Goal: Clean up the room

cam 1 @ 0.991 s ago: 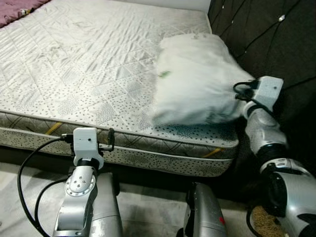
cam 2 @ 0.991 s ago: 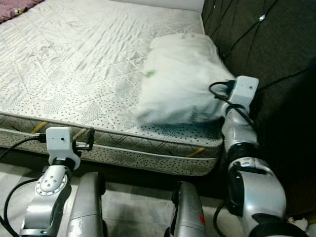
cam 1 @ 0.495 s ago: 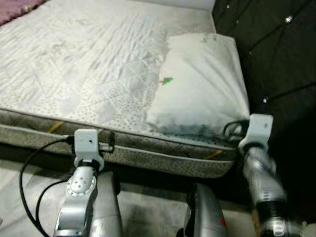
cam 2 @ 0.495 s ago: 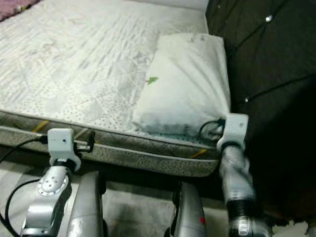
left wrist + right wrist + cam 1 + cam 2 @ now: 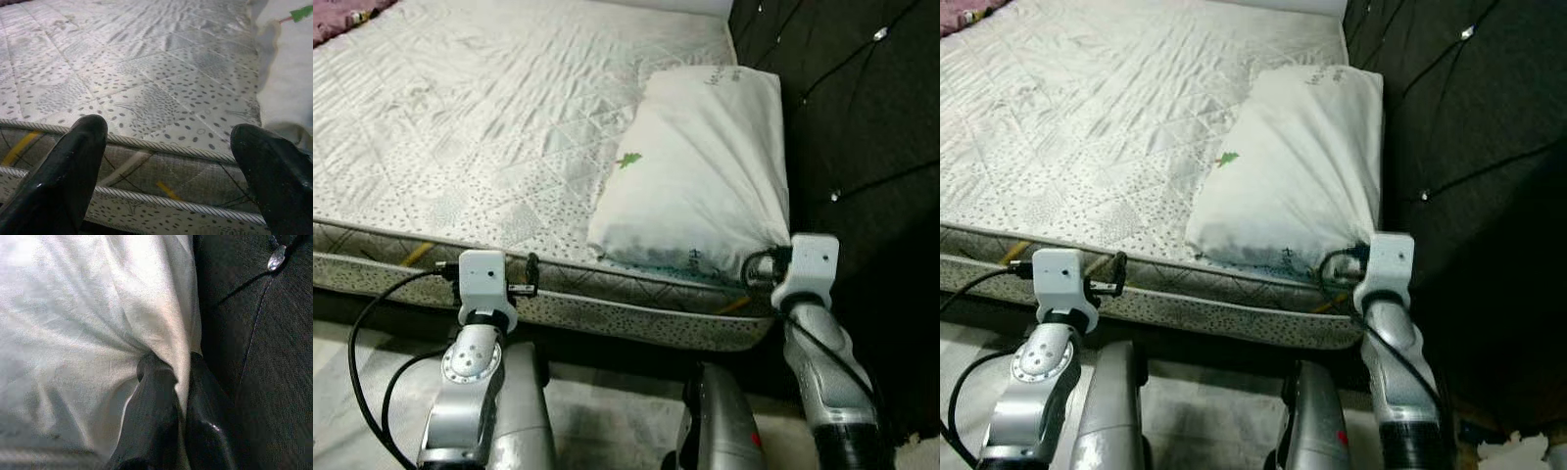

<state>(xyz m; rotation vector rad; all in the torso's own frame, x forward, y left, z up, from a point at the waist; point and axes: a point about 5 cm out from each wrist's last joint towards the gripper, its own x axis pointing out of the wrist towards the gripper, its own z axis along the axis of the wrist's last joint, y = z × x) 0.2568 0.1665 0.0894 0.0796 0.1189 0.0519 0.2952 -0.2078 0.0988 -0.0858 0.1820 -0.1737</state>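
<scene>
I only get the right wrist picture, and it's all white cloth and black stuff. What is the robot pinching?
Observer: A white pillow lying on a bare quilted mattress. The right gripper has its jaws shut on the pillow's near corner.
Operator: And the black stuff next to it?
Observer: A dark tufted headboard with shiny buttons; the pillow lies along it, at the mattress's right end.
Operator: Is the other arm helping?
Observer: No. The left gripper is at the mattress's front edge, well left of the pillow, jaws open and holding nothing.
Operator: Any picture on the pillow?
Observer: A small green mark near its left edge.
</scene>
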